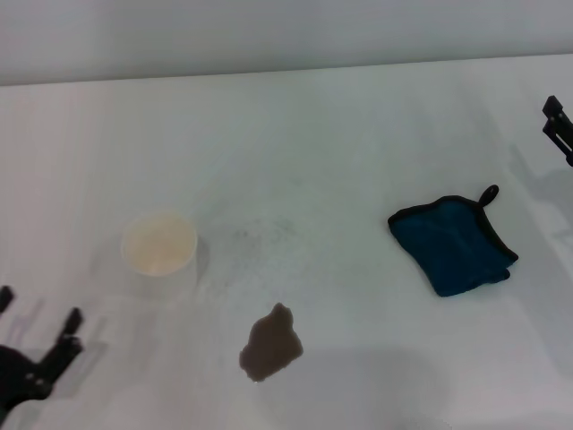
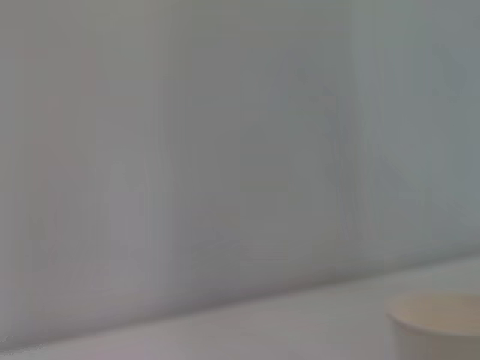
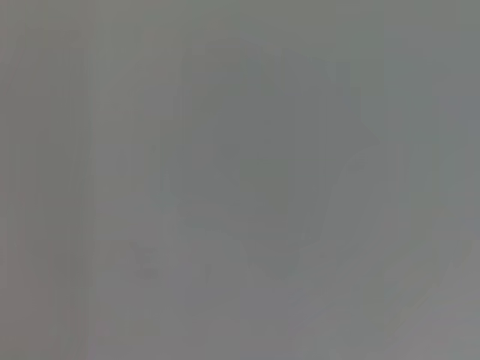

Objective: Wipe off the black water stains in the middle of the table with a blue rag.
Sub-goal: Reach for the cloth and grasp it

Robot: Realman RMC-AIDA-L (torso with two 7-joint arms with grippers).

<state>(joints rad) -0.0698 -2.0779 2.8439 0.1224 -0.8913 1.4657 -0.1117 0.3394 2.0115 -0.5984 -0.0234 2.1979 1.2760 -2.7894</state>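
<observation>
The black water stain [image 1: 270, 344] is a small dark brownish-grey blotch on the white table [image 1: 340, 143], near the front middle. The blue rag [image 1: 452, 244] lies flat to the right of it, apart from it, with its black loop at the far corner. My left gripper [image 1: 36, 315] is at the front left corner, open and empty, well left of the stain. My right gripper [image 1: 558, 127] shows only partly at the right edge, behind and to the right of the rag and not touching it. The right wrist view shows only a blank grey surface.
A cream-white cup [image 1: 159, 244] stands upright left of the middle, behind and to the left of the stain; it also shows in the left wrist view [image 2: 439, 324]. Faint grey scuffs [image 1: 260, 235] mark the table's middle.
</observation>
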